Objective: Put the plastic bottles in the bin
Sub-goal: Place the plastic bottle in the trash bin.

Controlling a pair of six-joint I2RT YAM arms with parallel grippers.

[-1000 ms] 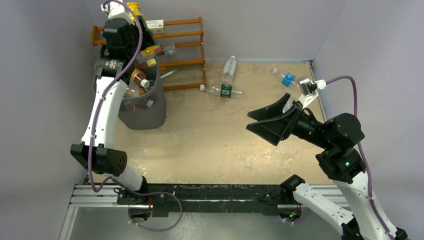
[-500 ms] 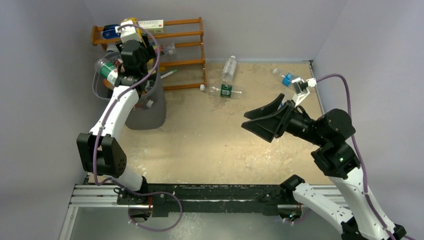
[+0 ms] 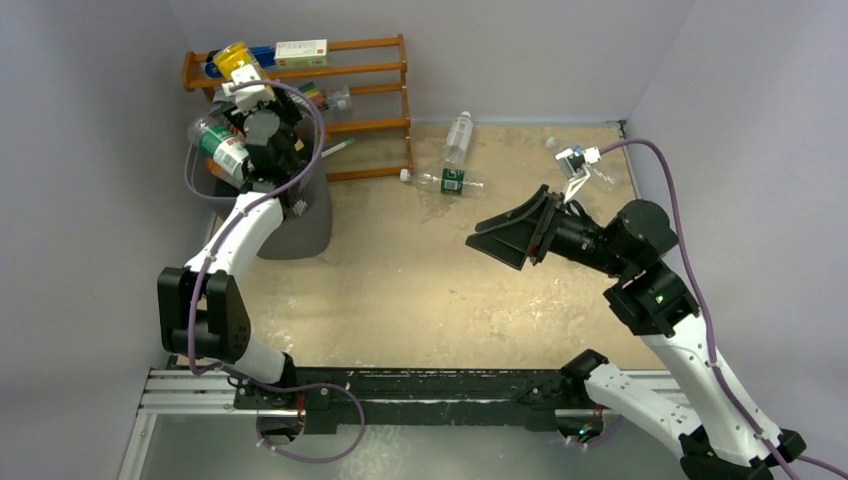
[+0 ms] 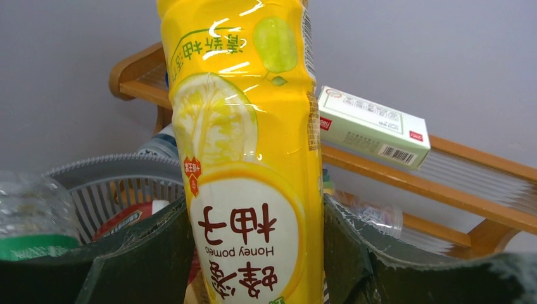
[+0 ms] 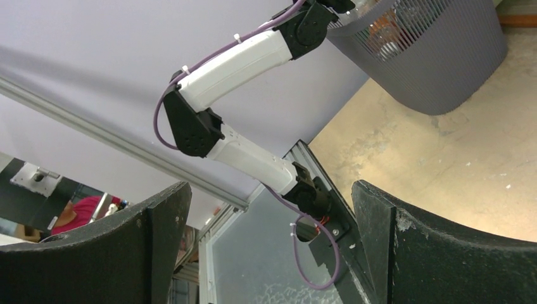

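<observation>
My left gripper [image 3: 245, 95] is shut on a yellow Honey pomelo bottle [image 3: 232, 56], held upside down over the back rim of the grey bin [image 3: 305, 220]. In the left wrist view the yellow bottle [image 4: 250, 190] sits between both fingers, with the bin rim [image 4: 107, 172] behind it. Several bottles fill the bin, and a clear green-label one [image 3: 216, 141] lies on top. On the floor lie a clear bottle [image 3: 458, 134], a green-label bottle [image 3: 446, 181] and a third bottle [image 3: 552, 145], partly hidden by my right wrist. My right gripper [image 3: 503, 236] is open and empty above the middle floor.
An orange wooden rack [image 3: 365, 95] with markers and a white box [image 4: 373, 126] stands against the back wall, right behind the bin. Walls close off the left, back and right sides. The right wrist view shows the bin [image 5: 430, 57] and my left arm [image 5: 234, 63].
My left gripper has carried the yellow bottle down and to the left over the bin. My right gripper has moved left toward the middle and stayed open.
</observation>
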